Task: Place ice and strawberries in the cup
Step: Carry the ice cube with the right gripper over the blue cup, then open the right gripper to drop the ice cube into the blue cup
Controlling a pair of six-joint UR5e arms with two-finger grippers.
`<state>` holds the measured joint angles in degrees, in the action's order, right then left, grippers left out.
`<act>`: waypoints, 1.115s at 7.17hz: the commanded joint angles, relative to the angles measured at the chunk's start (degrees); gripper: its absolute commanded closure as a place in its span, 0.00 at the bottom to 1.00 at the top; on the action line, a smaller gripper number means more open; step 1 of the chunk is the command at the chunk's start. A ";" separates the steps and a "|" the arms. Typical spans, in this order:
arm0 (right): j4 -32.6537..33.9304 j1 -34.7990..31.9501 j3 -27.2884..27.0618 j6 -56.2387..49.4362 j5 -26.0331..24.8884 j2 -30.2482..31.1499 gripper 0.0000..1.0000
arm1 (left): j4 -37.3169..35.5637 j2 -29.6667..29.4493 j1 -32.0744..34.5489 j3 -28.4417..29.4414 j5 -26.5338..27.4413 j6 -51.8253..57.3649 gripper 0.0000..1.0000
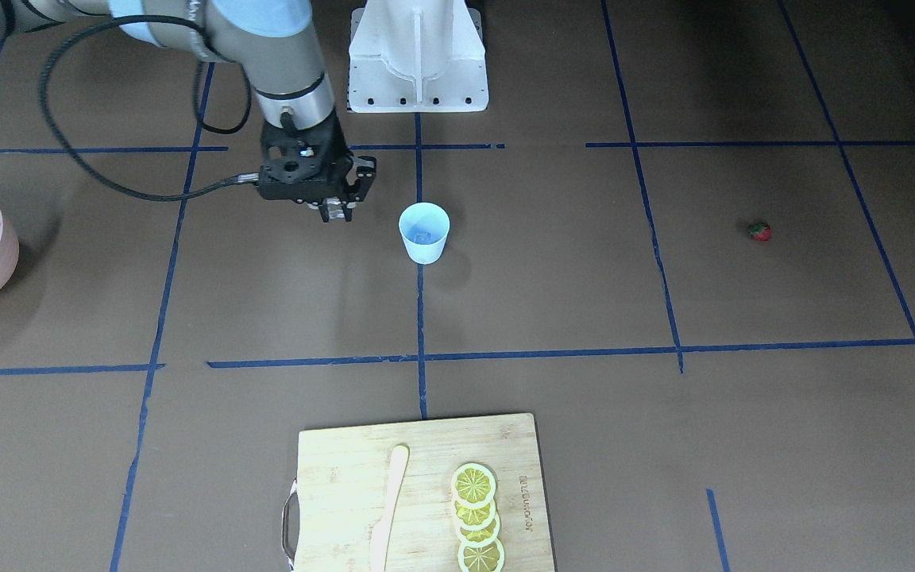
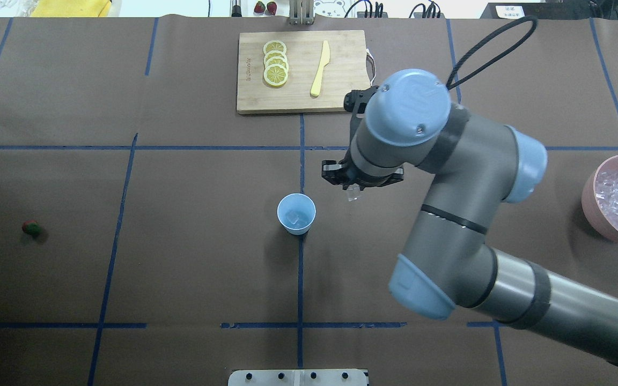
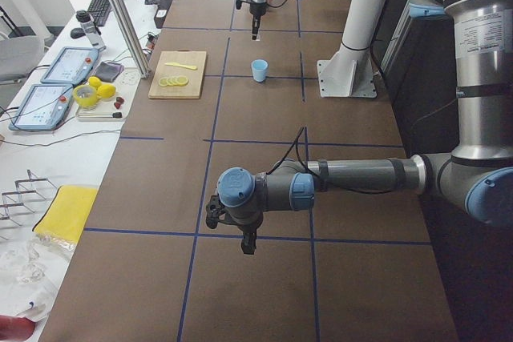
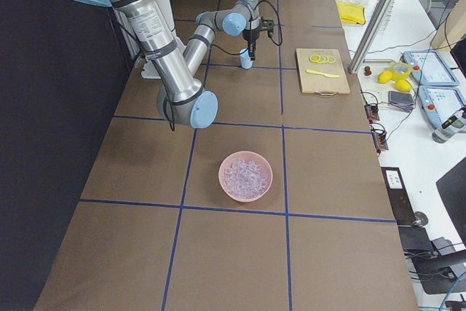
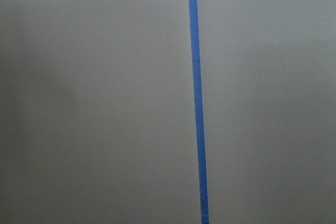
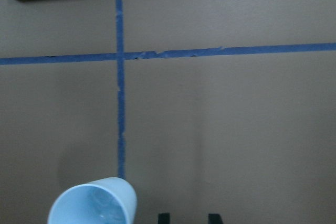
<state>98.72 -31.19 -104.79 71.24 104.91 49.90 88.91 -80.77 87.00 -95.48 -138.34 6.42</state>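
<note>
The jaws of the right arm are closed on one small clear ice cube, which hangs between them above the brown paper-covered counter. They are near the small pale blue plastic cup, on the robot's right side of it and not over its mouth. The cup stands upright on a blue tape line, and one more clear cube lies on its bottom. In the right wrist view only the cup's rim and the two dark jaw tips show at the lower edge.

The tiny red strawberry with green top lies on the counter, well apart from the cup, on the robot's left side. The round pink bowl, full of clear ice cubes, is at the robot's far right.

The left arm is held low over the counter at the end near that camera. I cannot tell if its jaws are open or closed (its wrist camera sees only brown paper and blue tape).

On the far side from the robot lies a wooden cutting board with four yellow lemon slices in a row and a pale wooden knife.
</note>
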 commanded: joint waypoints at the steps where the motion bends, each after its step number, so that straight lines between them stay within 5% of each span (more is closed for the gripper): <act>1: 0.15 4.63 6.51 4.87 -4.18 -7.43 0.98 | 0.03 0.00 -0.43 -0.05 0.00 0.09 0.00; 5: 0.07 5.96 6.88 6.11 -5.24 -7.54 0.94 | -0.06 0.00 -0.69 0.03 0.00 0.00 0.00; 6: 0.07 5.87 6.79 5.76 -5.24 -7.45 0.23 | -0.06 0.00 -0.78 0.03 0.00 0.00 0.00; 7: -0.02 5.87 6.53 5.58 -5.50 -7.71 0.02 | -0.06 0.00 -0.95 0.03 0.00 0.00 0.00; 8: -0.02 5.87 6.52 5.58 -5.51 -7.71 0.02 | -0.06 0.00 -1.04 0.03 0.00 0.00 0.00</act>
<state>98.73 -25.30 -98.17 76.91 99.49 42.26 88.86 -80.77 86.09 -95.45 -138.34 6.42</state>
